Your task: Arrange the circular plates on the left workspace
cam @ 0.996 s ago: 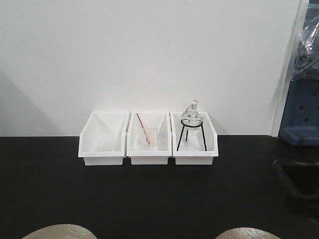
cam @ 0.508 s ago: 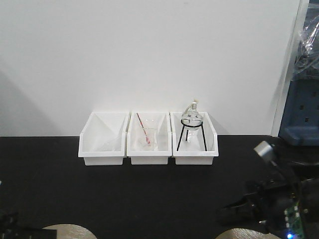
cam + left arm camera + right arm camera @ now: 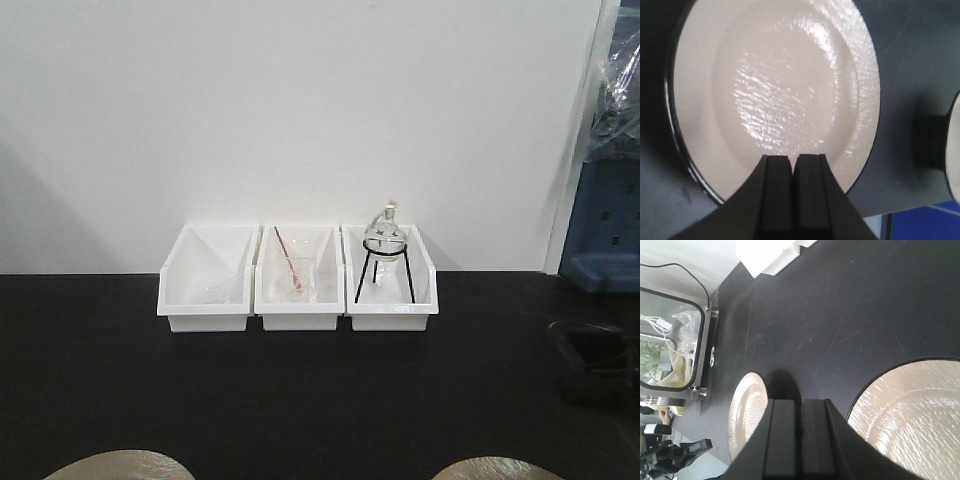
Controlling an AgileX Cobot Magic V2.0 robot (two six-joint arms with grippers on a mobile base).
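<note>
Two tan circular plates with black rims lie on the black countertop [image 3: 300, 400] at the front edge, one left [image 3: 120, 466] and one right [image 3: 490, 468]. In the left wrist view one plate [image 3: 775, 95] fills the frame, and the other's rim [image 3: 955, 145] shows at the right. My left gripper [image 3: 794, 160] is shut and empty over that plate's near part. In the right wrist view my right gripper [image 3: 800, 402] is shut and empty over bare countertop between the two plates [image 3: 747, 415] [image 3: 910, 415]. Only my right gripper shows in the front view.
Three white bins [image 3: 298, 280] stand in a row at the back against the wall: one with thin glassware, one with a beaker and red rod, one with a flask on a black tripod [image 3: 385, 255]. A recessed sink [image 3: 600, 365] lies at the right.
Half a second ago both arms showed at the bottom of the front view, the right one large. Now only the left is out of that view. The plates and bins have not moved.
</note>
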